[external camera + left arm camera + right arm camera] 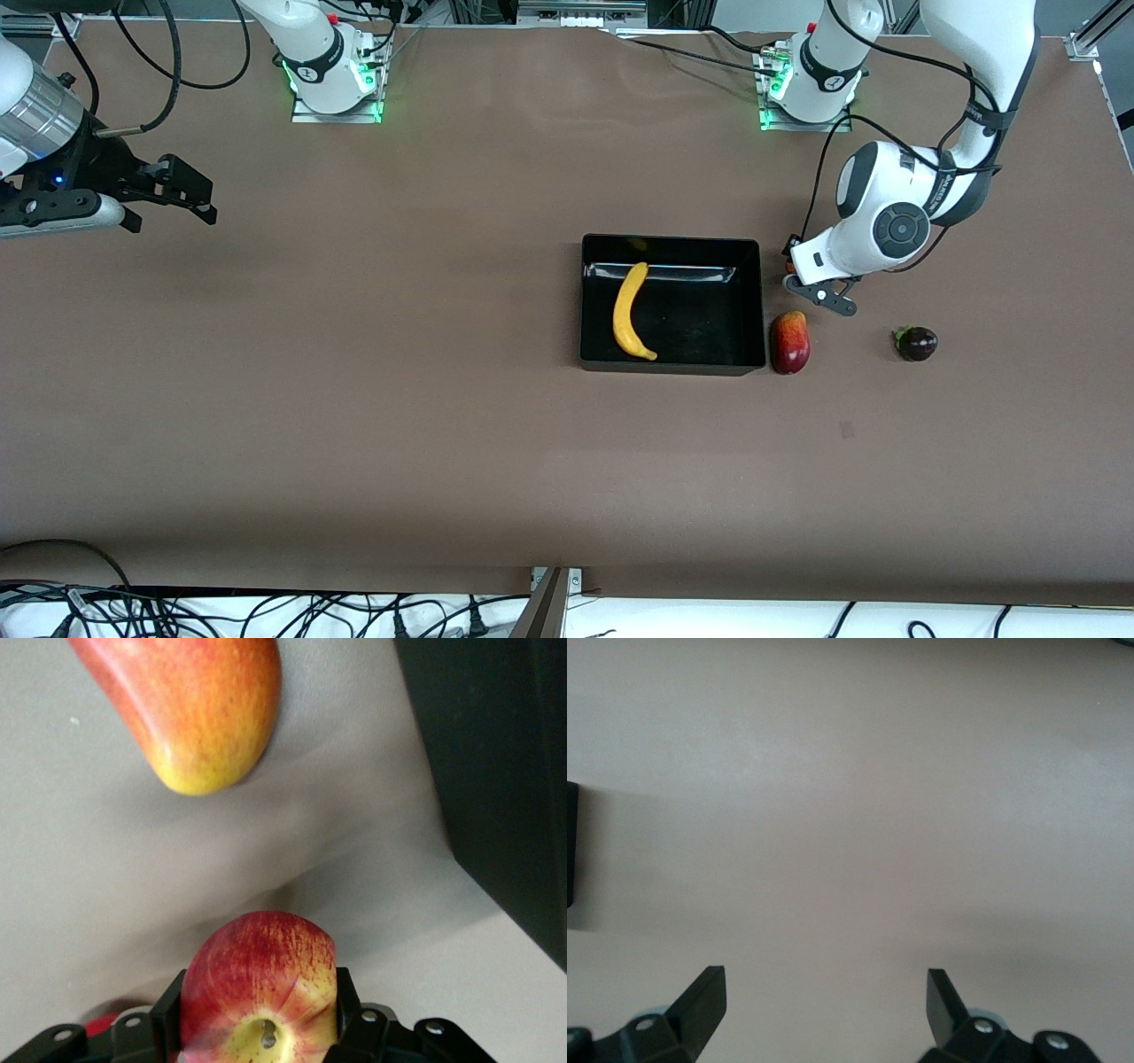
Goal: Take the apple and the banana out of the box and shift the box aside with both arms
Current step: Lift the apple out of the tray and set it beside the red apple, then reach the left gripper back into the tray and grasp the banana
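The black box (753,306) lies mid-table with the yellow banana (628,312) inside it. My left gripper (802,276) is low over the table beside the box's wall at the left arm's end. It is shut on the red apple (257,983), whose yellowish stem end faces the wrist camera, with a black finger (168,1010) on each side. My right gripper (190,190) waits open over the right arm's end of the table, nothing between its fingertips (709,992).
A longer red-and-yellow fruit (790,343) lies against the box's corner, nearer the front camera than the left gripper; it shows in the upper left of the left wrist view (190,709). A small dark purple fruit (917,343) sits farther toward the left arm's end.
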Controlling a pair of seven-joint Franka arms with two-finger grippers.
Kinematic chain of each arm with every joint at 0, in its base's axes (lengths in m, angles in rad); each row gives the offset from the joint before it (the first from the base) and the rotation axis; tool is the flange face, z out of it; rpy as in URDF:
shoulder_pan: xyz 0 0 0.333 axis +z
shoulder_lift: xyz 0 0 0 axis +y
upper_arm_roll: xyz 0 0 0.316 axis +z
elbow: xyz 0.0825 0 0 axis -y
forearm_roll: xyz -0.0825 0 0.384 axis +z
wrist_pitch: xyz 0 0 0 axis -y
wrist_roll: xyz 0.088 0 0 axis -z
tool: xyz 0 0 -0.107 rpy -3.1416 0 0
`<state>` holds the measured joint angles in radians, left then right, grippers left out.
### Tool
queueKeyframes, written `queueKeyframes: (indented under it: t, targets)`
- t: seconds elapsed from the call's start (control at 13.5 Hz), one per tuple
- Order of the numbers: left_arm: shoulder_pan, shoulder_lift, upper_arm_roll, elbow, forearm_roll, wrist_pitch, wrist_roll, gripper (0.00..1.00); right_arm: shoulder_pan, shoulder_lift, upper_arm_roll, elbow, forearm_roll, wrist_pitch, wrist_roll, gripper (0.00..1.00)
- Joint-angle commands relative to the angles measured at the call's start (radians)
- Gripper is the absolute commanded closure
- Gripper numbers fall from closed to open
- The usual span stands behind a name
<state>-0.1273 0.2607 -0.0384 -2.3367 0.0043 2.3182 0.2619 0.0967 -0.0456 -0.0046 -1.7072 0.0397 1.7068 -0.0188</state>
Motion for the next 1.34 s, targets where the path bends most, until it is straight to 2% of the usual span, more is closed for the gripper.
queueKeyframes:
  t: [0.0, 0.15, 0.3, 0.45, 0.52, 0.59, 0.74, 0.97, 1.26]
  targets:
    - [-0.008, -0.006, 0.003, 0.003, 0.025, 0.01, 0.002, 0.0, 0.003, 0.006, -0.002, 0.017, -0.011, -0.006, -0.006, 0.0]
    - [-0.005, -0.037, 0.003, 0.019, 0.023, -0.011, 0.002, 0.0, 0.003, 0.006, 0.0, 0.017, -0.011, -0.006, -0.006, 0.0]
    - [0.001, -0.082, 0.002, 0.097, 0.01, -0.135, -0.01, 0.0, 0.003, 0.006, -0.002, 0.017, -0.011, -0.006, -0.006, 0.0]
    - [-0.006, -0.089, -0.008, 0.285, -0.004, -0.389, -0.09, 0.0, 0.003, 0.006, 0.0, 0.017, -0.011, -0.006, -0.006, 0.0]
    - [-0.02, -0.084, -0.011, 0.366, -0.03, -0.481, -0.163, 0.0, 0.003, 0.006, -0.002, 0.017, -0.011, -0.006, -0.006, 0.0]
    - [-0.029, -0.081, -0.033, 0.41, -0.071, -0.505, -0.24, 0.0, 0.003, 0.006, -0.002, 0.017, -0.011, -0.006, -0.006, 0.0]
    - [-0.05, -0.049, -0.099, 0.471, -0.154, -0.499, -0.451, 0.0, 0.003, 0.006, 0.0, 0.017, -0.011, -0.006, -0.006, 0.0]
    - [-0.162, 0.102, -0.136, 0.643, -0.15, -0.475, -0.764, 0.0, 0.003, 0.009, 0.0, 0.017, -0.011, -0.006, -0.006, 0.0]
    - [-0.254, 0.268, -0.163, 0.655, -0.136, -0.17, -0.883, 0.0, 0.003, 0.01, -0.002, 0.018, -0.011, -0.006, -0.006, 0.0]
